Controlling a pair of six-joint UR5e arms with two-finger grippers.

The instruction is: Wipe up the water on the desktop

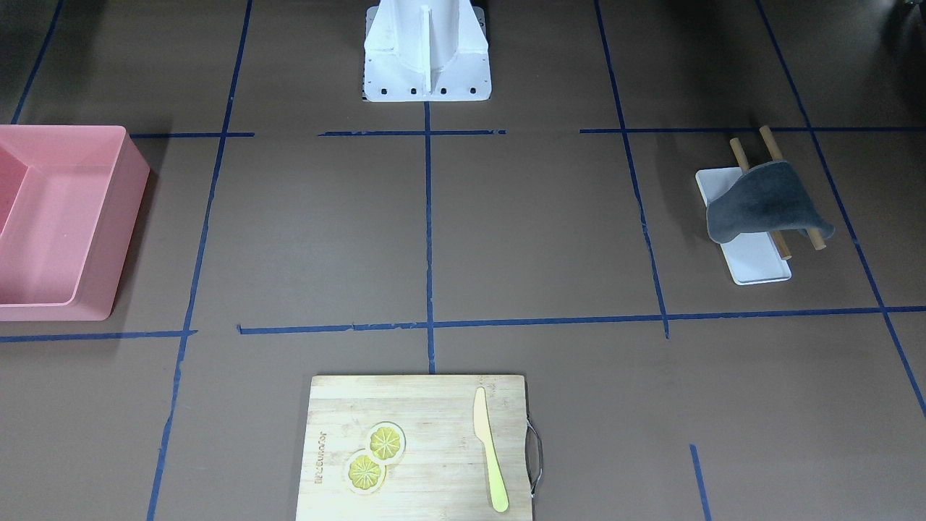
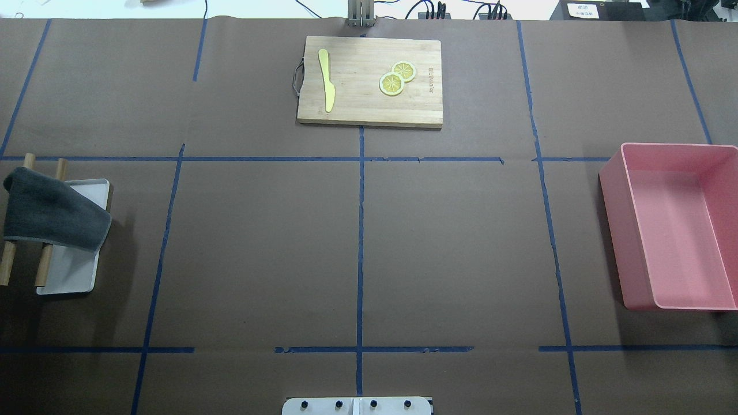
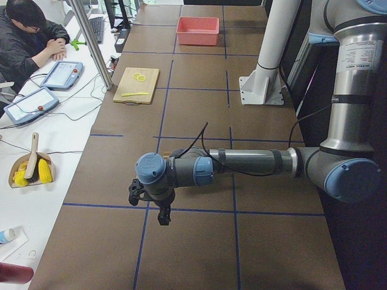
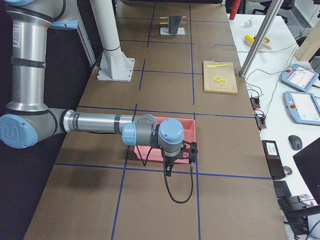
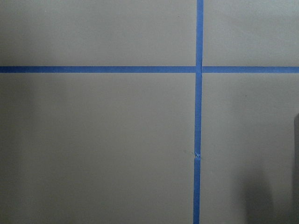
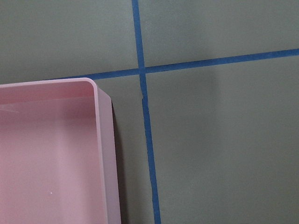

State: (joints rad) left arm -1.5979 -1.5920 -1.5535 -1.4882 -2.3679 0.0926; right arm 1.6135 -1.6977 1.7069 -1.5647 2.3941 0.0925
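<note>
The desktop point(image 2: 259, 248) is a wide dark-brown surface crossed by blue tape lines; I make out no water on it. A dark grey cloth point(image 2: 52, 210) hangs over two wooden rods point(image 2: 43, 265) above a small white tray point(image 2: 72, 271) at the table's left end, and it also shows in the front-facing view point(image 1: 763, 202). My left gripper point(image 3: 150, 208) hovers above the desktop near that end and shows only in the left side view. My right gripper point(image 4: 180, 167) hovers beside the pink bin and shows only in the right side view. I cannot tell whether either is open.
A pink bin point(image 2: 674, 225) stands at the right end; its corner shows in the right wrist view point(image 6: 46, 154). A bamboo cutting board point(image 2: 357, 104) at the far middle edge carries a yellow knife point(image 2: 326, 80) and two lemon slices point(image 2: 396, 78). The arms' white base point(image 1: 427, 51) stands at the near edge.
</note>
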